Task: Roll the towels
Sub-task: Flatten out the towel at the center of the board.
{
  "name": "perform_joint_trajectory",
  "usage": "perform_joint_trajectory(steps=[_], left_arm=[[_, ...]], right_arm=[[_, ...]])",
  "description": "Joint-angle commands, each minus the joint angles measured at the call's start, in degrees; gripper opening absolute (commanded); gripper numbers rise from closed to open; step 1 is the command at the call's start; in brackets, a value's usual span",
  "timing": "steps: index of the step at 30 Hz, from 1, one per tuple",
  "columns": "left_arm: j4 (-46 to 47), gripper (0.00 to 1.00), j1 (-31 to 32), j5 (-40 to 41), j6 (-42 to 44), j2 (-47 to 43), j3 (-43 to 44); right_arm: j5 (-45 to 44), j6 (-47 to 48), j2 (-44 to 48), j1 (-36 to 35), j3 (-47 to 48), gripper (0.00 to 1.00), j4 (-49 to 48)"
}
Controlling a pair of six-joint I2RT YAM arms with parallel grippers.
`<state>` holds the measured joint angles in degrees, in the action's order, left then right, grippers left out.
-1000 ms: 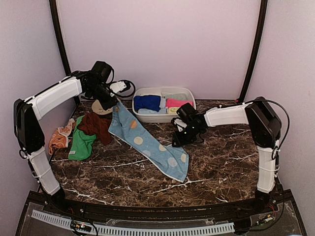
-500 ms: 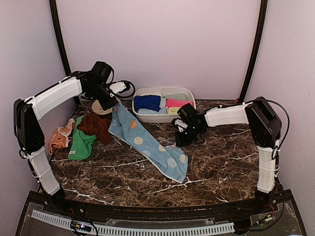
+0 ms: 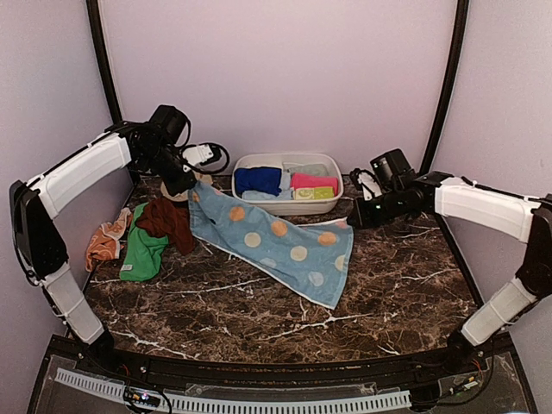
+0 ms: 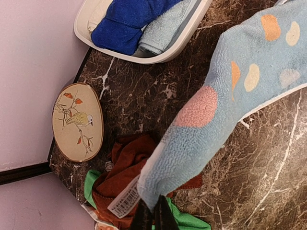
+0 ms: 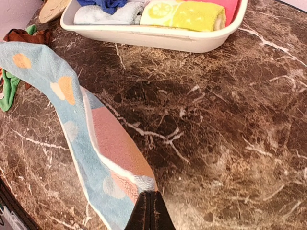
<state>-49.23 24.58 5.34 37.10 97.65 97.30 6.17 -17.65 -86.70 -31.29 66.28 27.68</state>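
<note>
A light blue towel with peach dots (image 3: pixel 276 240) hangs stretched between my two grippers above the marble table. My left gripper (image 3: pixel 188 188) is shut on its far left corner (image 4: pixel 151 191). My right gripper (image 3: pixel 354 220) is shut on its far right corner (image 5: pixel 144 184). A rust-brown towel (image 3: pixel 168 220), a green towel (image 3: pixel 142 250) and a peach patterned towel (image 3: pixel 105 241) lie heaped at the left. The white tub (image 3: pixel 267 207) at the back holds rolled towels: royal blue (image 3: pixel 259 179), pink (image 3: pixel 310 180), yellow-green (image 3: pixel 315 193) and pale blue (image 3: pixel 259 196).
A cream oval plate (image 4: pixel 77 122) with a bird and leaf picture lies in the back left corner, mostly hidden by my left arm in the top view. The dark marble table (image 3: pixel 388 285) ends at the walls behind and at both sides.
My right gripper has pulled its towel corner up and to the right, spreading the dotted towel wide across the table. My left gripper has shifted slightly left and back, still holding its corner.
</note>
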Motion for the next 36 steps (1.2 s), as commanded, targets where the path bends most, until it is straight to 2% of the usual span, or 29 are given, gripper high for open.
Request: perform_joint_trajectory(steps=[1, 10, 18, 25, 28, 32, 36], left_arm=[[-7.36, 0.00, -0.37, -2.72, 1.06, -6.79, -1.43], [-13.49, 0.00, -0.32, -5.10, 2.37, -19.49, -7.36], [-13.14, 0.00, -0.33, -6.64, 1.01, -27.92, -12.30], [-20.93, 0.00, -0.33, -15.90, 2.23, -31.02, -9.24], [-22.14, 0.00, -0.33, -19.17, 3.30, -31.85, -12.31], [-14.29, 0.00, -0.38, -16.03, 3.32, -30.65, -21.81], [-3.49, 0.00, -0.36, -12.18, 3.64, -25.09, -27.95]], right_arm=[[-3.60, -1.66, 9.11, -0.05, -3.55, 0.00, 5.10], [-8.96, -7.00, 27.83, -0.09, -5.47, 0.00, 13.27], [-9.35, -10.07, 33.67, -0.08, -4.74, 0.00, 16.31], [-7.84, -10.47, 35.85, -0.09, 0.20, 0.00, 21.76], [-6.89, -10.50, 35.51, -0.09, 0.88, 0.00, 22.99], [-7.02, -9.57, 30.90, -0.08, -2.23, 0.00, 20.36], [-7.54, -6.39, 21.39, 0.28, -2.98, 0.00, 15.93]])
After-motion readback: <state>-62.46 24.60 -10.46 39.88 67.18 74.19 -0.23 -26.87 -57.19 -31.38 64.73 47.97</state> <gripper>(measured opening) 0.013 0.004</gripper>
